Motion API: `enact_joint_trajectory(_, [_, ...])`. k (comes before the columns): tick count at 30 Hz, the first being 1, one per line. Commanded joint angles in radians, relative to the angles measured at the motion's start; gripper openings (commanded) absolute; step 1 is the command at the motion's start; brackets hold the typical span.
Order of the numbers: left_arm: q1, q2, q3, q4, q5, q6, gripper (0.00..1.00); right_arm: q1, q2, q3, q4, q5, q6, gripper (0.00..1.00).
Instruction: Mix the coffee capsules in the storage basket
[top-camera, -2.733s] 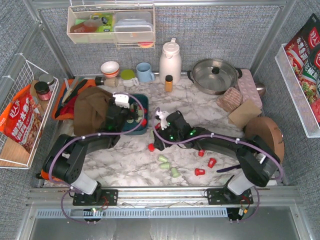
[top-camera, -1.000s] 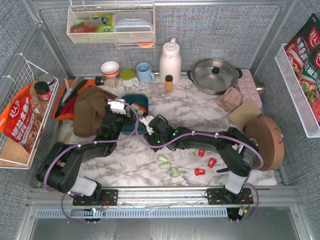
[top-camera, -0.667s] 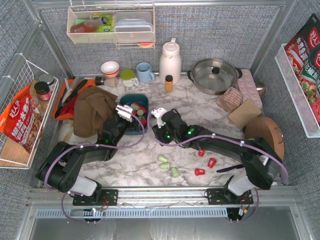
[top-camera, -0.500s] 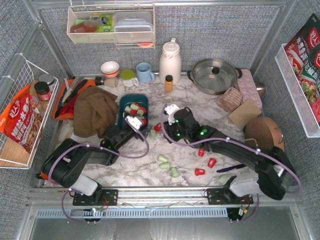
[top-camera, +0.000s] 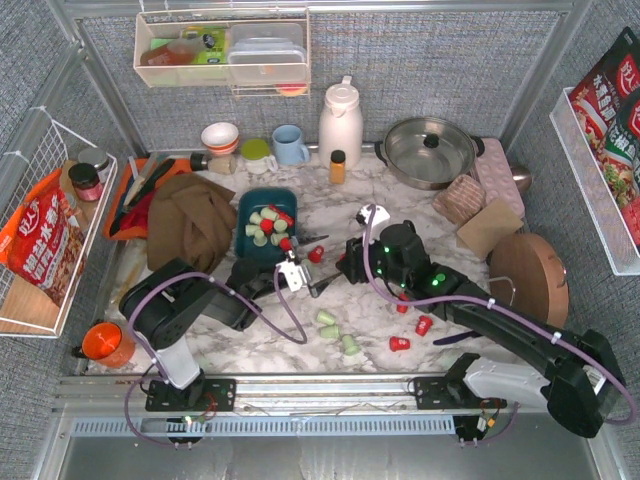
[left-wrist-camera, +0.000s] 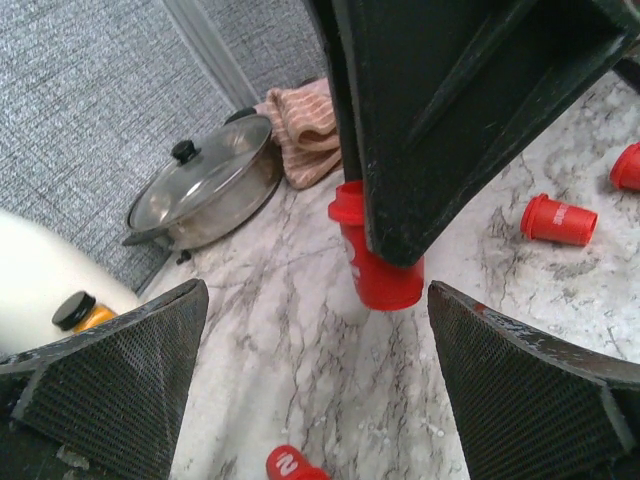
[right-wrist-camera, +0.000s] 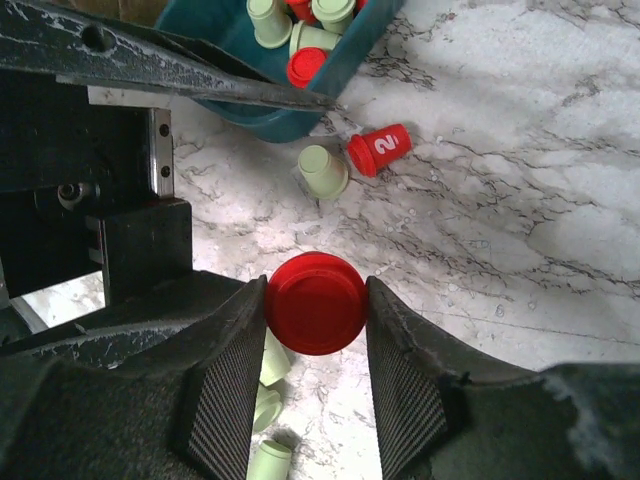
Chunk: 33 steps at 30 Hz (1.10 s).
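Observation:
The teal storage basket (top-camera: 245, 205) (right-wrist-camera: 352, 72) sits left of centre with red and mint coffee capsules (top-camera: 266, 220) inside. My right gripper (top-camera: 345, 266) (right-wrist-camera: 317, 305) is shut on a red capsule (right-wrist-camera: 317, 303) (left-wrist-camera: 375, 262), held well above the marble in front of the basket. My left gripper (top-camera: 318, 262) (left-wrist-camera: 320, 400) is open, pointing right at that capsule. A red capsule marked 2 (right-wrist-camera: 380, 148) (left-wrist-camera: 290, 465) lies on the marble nearby, with a mint one (right-wrist-camera: 323, 170) beside it. Loose mint capsules (top-camera: 330, 330) and red ones (top-camera: 410, 325) lie nearer the front.
A brown cloth (top-camera: 185, 230) lies left of the basket, and an orange cup (top-camera: 100, 340) stands at the front left. A lidded pot (top-camera: 428, 150), white jug (top-camera: 340, 122), amber bottle (top-camera: 338, 166), blue mug (top-camera: 290, 145) and bowls line the back. A round wooden board (top-camera: 530, 275) sits at the right.
Both arms drew back from the basket. My right gripper moved right, carrying the red capsule. My left arm moved right, and its open gripper now points right.

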Motion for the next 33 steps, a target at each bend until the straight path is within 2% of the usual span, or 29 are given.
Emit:
enact_joint_trajectory(1, [-0.019,0.008,0.019,0.055,0.028,0.021,0.95,-0.003,-0.025,-0.023,0.092,-0.018,0.039,0.46])
enact_joint_trajectory(3, [-0.024,0.007,0.020,0.055,0.027,0.018,0.82,-0.004,-0.030,-0.028,0.099,-0.021,0.044,0.46])
enact_joint_trajectory(6, [-0.027,0.004,0.022,0.055,0.045,0.008,0.69,-0.004,-0.035,-0.039,0.116,-0.027,0.052,0.46])
enact_joint_trajectory(17, [-0.042,0.025,0.043,0.053,0.046,0.004,0.54,-0.006,-0.030,-0.046,0.153,-0.057,0.079,0.46])
enact_joint_trajectory(22, [-0.044,0.027,0.042,0.052,0.036,0.018,0.39,-0.007,-0.029,-0.041,0.150,-0.060,0.080,0.47])
enact_joint_trajectory(25, [-0.043,0.021,0.040,0.053,0.025,0.025,0.28,-0.010,-0.024,-0.035,0.141,-0.061,0.085,0.58])
enact_joint_trajectory(28, [-0.044,0.013,0.039,0.054,0.007,0.018,0.23,-0.014,-0.021,-0.025,0.124,-0.052,0.086,0.68])
enact_joint_trajectory(33, [-0.042,0.011,0.039,0.056,-0.041,-0.005,0.21,-0.024,-0.055,-0.019,0.093,-0.019,0.069,0.73])
